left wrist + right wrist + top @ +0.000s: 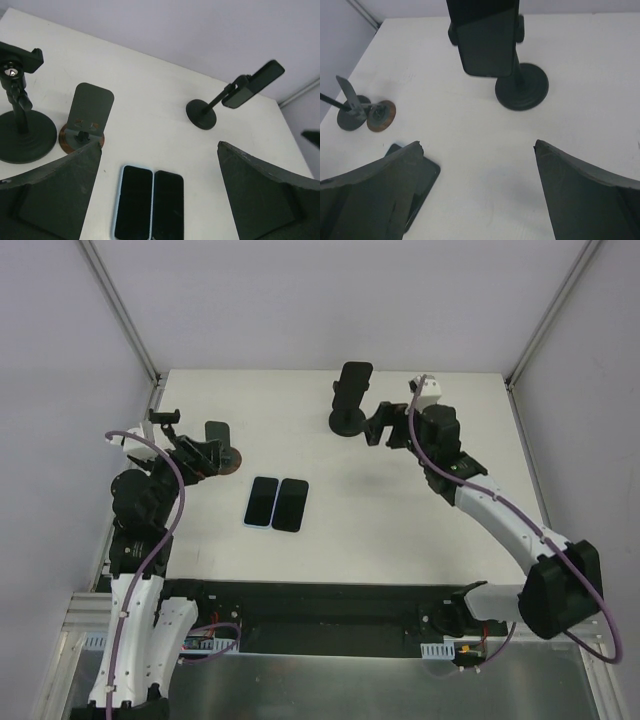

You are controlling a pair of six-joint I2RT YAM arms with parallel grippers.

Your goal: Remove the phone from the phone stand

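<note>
Just ahead of the right end effector (479,150) — phone (487,45) on stand (522,91).

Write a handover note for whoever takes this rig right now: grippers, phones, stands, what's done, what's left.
Left gripper: open, empty, near two phones lying flat on the table.
Right gripper: open, empty, facing the phone held in the far stand.
Done: the clamp stand and the plate stand are empty.
Left: grip that phone, lift it out.

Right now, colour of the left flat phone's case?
Light blue, on the phone; best in left wrist view.
</note>
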